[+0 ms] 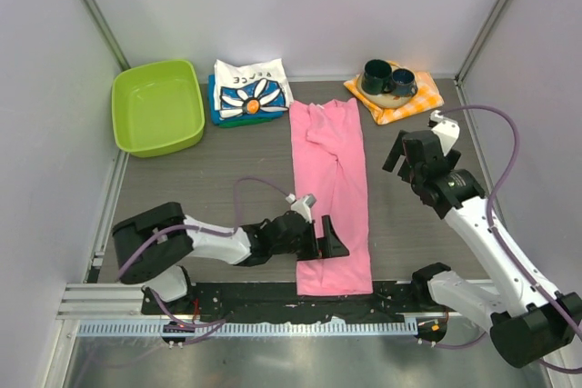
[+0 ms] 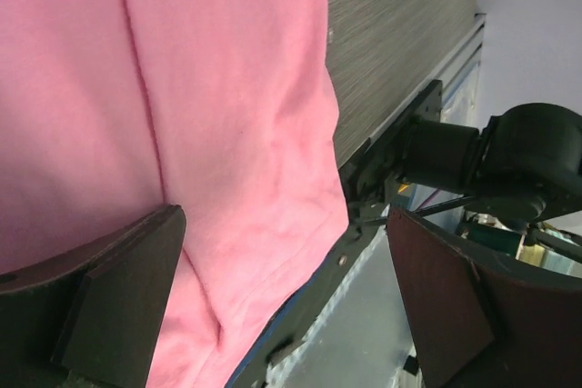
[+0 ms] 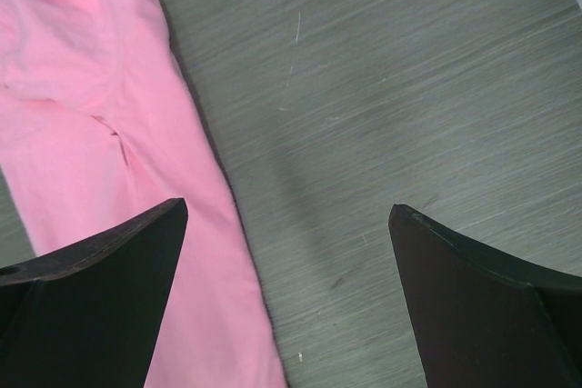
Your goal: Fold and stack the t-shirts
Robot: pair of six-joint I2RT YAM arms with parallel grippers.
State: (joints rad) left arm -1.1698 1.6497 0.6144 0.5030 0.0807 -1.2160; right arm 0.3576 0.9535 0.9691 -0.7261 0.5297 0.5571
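Note:
The pink t-shirt (image 1: 332, 190) lies as a long narrow strip down the middle of the table, its near hem hanging over the front edge. My left gripper (image 1: 326, 240) is open, low over the shirt's near left part; in the left wrist view the pink cloth (image 2: 200, 134) fills the space between the fingers. My right gripper (image 1: 406, 154) is open and empty, above bare table just right of the shirt (image 3: 100, 152). The white daisy-print t-shirt (image 1: 252, 88) lies on top of folded blue and green shirts (image 1: 218, 112) at the back.
A lime green tub (image 1: 157, 106) stands at the back left. An orange-and-white checked cloth (image 1: 400, 102) with two dark cups (image 1: 387, 77) on it sits at the back right. The black rail (image 1: 236, 297) runs along the table's front edge.

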